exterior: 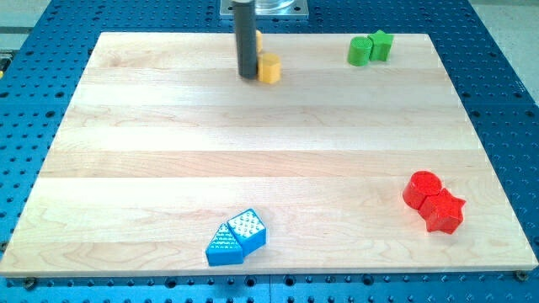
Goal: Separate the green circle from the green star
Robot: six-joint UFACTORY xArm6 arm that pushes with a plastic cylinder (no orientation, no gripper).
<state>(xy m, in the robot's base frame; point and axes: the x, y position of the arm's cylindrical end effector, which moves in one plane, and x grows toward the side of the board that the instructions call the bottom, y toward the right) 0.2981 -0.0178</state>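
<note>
Nearest the view's bottom, two blue blocks (pixel 237 238) with dotted tops are seen touching each other on the pale wooden board (pixel 269 160), which is laid on a blue perforated table (pixel 505 101). Toward the view's right, a red cylinder (pixel 421 189) is pressed against a red star (pixel 444 211). At the view's top right, the green circle (pixel 360 50) is set touching the green star (pixel 381 45), the circle on the view's left; no long axis can be made out on either. My tip (pixel 248 77), a dark rod without fingers, is placed just left of a yellow block (pixel 269 68), well apart from the green pair
</note>
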